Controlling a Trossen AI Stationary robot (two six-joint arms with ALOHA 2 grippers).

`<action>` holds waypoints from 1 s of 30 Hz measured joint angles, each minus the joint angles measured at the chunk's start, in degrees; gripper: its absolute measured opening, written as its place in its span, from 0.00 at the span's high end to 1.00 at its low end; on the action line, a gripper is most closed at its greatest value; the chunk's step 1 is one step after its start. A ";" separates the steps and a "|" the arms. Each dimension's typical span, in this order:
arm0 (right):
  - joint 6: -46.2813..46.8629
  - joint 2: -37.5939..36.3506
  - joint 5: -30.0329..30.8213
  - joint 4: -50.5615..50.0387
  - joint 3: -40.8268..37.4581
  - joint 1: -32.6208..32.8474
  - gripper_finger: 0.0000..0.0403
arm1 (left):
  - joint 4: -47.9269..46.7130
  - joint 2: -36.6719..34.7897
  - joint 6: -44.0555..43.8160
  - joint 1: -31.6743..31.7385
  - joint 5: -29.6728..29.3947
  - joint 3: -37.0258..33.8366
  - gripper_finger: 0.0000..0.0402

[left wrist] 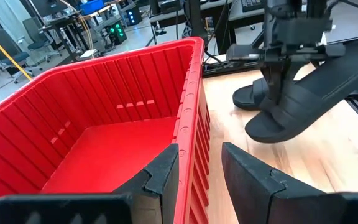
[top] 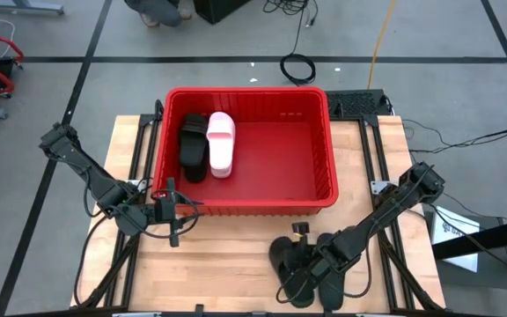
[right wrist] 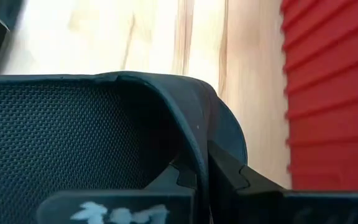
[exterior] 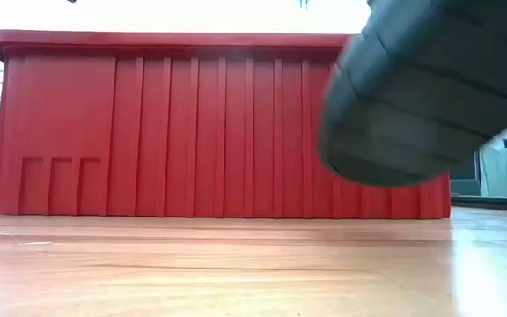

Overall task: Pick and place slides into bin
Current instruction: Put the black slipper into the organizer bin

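Note:
The red bin (top: pixel 328 150) stands at the table's far middle. A black slide (top: pixel 193 145) and a pale pink slide (top: pixel 221 143) lie side by side on its floor at the left. My right gripper (top: pixel 304 251) is near the table's near edge, shut on another black slide (left wrist: pixel 303 102), which is up off the table. One more black slide (top: pixel 334 283) lies on the table beside it. My left gripper (left wrist: pixel 197 174) is open and empty at the bin's near left corner, close to the rim. The other slides are out of view. My right gripper holds the black slide by the edge of its broad strap (right wrist: pixel 194 143). One finger (right wrist: pixel 229 171) is under the strap and the other outside it. The fingers come from above, pointing down. The slide hangs tilted below them, clear of the table (exterior: pixel 429 88).
The bin's ribbed near wall (exterior: pixel 218 132) stands between both grippers and the bin's inside. Most of the bin's floor (top: pixel 280 158) to the right of the two slides is bare. Bare wooden tabletop (top: pixel 227 264) lies between the two arms.

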 joint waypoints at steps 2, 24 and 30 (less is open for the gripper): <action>-1.56 -0.68 0.38 1.47 0.00 -0.42 0.99 | 0.00 0.00 0.00 0.02 0.00 0.00 0.68; -20.83 -7.66 1.32 16.93 0.00 -7.65 0.99 | 0.02 0.00 -0.02 0.02 -0.02 0.00 0.68; -26.35 -11.37 1.41 20.42 0.00 -10.21 0.99 | 0.07 -0.02 1.58 0.02 -1.33 0.00 0.68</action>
